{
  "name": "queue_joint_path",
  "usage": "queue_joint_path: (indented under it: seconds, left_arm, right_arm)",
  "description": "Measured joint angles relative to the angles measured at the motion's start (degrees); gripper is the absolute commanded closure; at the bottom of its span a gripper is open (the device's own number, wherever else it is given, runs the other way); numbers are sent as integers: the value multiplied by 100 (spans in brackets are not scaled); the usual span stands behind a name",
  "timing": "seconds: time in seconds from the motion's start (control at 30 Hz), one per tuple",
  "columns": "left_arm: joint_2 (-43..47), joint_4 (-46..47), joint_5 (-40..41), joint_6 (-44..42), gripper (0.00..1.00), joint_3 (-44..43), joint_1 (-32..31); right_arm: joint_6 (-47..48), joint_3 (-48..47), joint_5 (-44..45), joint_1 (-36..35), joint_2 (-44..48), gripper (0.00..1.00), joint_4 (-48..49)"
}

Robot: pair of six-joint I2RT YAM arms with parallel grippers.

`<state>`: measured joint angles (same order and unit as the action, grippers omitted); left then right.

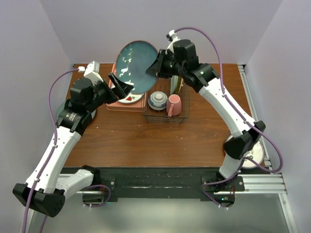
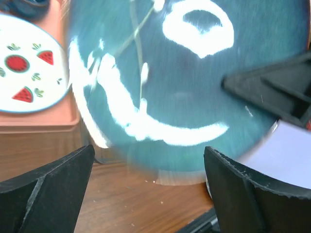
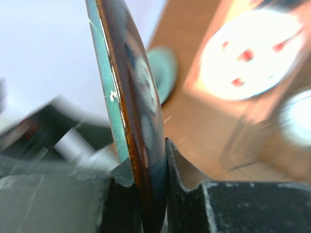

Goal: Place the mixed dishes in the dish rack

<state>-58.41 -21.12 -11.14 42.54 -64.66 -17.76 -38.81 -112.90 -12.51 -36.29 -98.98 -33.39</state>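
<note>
A large teal-grey plate [image 1: 135,65] with white streaks is held up on edge above the back of the table. My right gripper [image 1: 158,68] is shut on its right rim; in the right wrist view the rim [image 3: 127,97] sits pinched between the gripper [image 3: 146,167] fingers. My left gripper [image 1: 120,86] is open by the plate's lower left edge. In the left wrist view the plate [image 2: 184,87] stands just beyond the open gripper [image 2: 148,155], apart from both fingers. The dish rack [image 1: 165,118] holds a blue-and-white bowl [image 1: 158,100] and a pink mug [image 1: 174,104].
A pink tray [image 1: 138,104] left of the rack carries a white plate with red marks [image 1: 129,100], also seen from the left wrist [image 2: 29,68]. Another teal plate [image 1: 61,109] lies under my left arm. A white plate [image 1: 256,156] lies under the right arm's elbow.
</note>
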Motion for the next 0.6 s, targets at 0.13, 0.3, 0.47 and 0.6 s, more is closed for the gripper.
queue_joint_path:
  seconds: [0.13, 0.3, 0.47, 0.6]
  left_arm:
    - [-13, -361, 391, -299, 0, -354, -2]
    - [-13, -809, 960, -568, 0, -540, 0]
    - [-24, -1167, 1294, -704, 0, -540, 0]
    - [-24, -1305, 1453, -772, 0, -540, 0]
  right_arm:
    - [466, -1137, 1381, 103, -636, 100, -813]
    - [914, -1670, 2865, 205, -1248, 100, -1707]
    - [1303, -1700, 3884, 216, -1709, 100, -2201]
    - [1515, -1738, 4426, 214, -1985, 100, -2306]
